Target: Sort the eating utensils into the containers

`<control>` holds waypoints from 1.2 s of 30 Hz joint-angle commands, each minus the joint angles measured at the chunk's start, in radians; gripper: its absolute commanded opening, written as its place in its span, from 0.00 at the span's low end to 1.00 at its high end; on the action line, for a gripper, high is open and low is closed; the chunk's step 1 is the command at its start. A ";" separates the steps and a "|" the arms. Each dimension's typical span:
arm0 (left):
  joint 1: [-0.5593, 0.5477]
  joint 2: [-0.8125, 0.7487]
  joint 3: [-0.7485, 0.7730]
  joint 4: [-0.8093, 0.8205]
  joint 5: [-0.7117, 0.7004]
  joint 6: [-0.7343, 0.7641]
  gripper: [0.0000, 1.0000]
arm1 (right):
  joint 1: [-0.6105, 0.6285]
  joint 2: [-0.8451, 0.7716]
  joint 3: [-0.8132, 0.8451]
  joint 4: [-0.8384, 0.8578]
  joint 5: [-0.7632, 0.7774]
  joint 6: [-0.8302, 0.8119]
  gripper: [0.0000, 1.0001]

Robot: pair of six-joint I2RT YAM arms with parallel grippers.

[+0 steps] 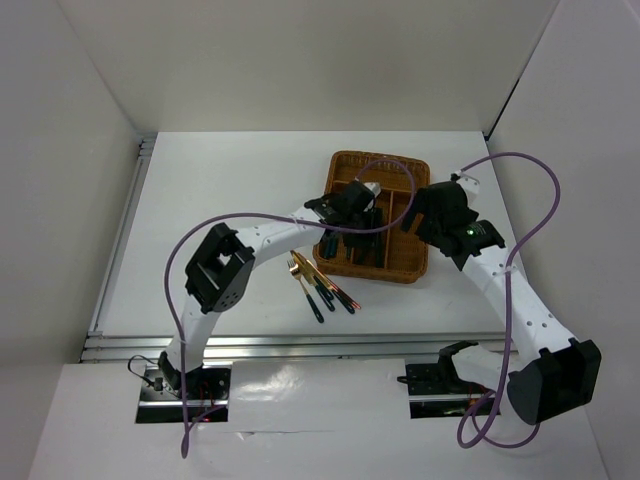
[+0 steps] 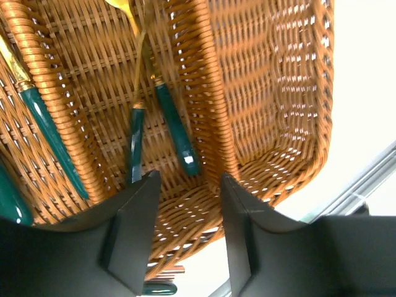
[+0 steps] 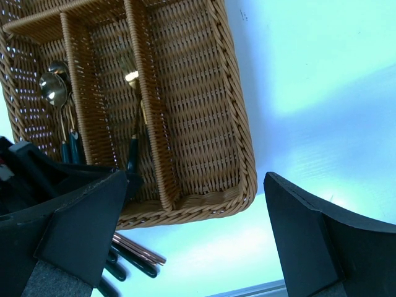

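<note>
The brown wicker tray [image 1: 405, 262] lies at the back right of the table, its long compartments the containers. My left gripper [image 1: 352, 222] hangs over its near end, open, nothing between the jaws [image 2: 187, 184]. Just beyond the fingers, two green-handled gold utensils [image 2: 176, 133] lie in one compartment, and another [image 2: 52, 136] lies one compartment to the left. My right gripper [image 1: 420, 215] is wide open [image 3: 197, 179] above the tray's right near corner [image 3: 204, 124]. Spoons [image 3: 52, 86] and a fork [image 3: 130, 77] lie inside. Several loose utensils [image 1: 322, 287] and the chopsticks [image 3: 136, 249] lie on the table in front of the tray.
White walls close in the table on the left, back and right. A metal rail [image 1: 300, 345] runs along the near edge. Purple cables [image 1: 520, 160] loop above both arms. The tray's rightmost compartment [image 3: 192, 93] shows only bare weave.
</note>
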State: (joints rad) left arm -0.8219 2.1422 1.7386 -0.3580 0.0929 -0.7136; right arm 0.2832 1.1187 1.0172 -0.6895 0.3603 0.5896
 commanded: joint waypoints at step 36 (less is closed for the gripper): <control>-0.034 -0.541 -0.702 -0.150 -0.309 -0.661 0.65 | -0.013 -0.076 -0.065 0.067 -0.100 -0.020 1.00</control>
State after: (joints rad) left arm -0.8486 1.5818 0.9997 -0.4885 -0.1879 -1.3186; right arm 0.2756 1.0660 0.9665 -0.6632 0.2554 0.5827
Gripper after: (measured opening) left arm 0.656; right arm 0.997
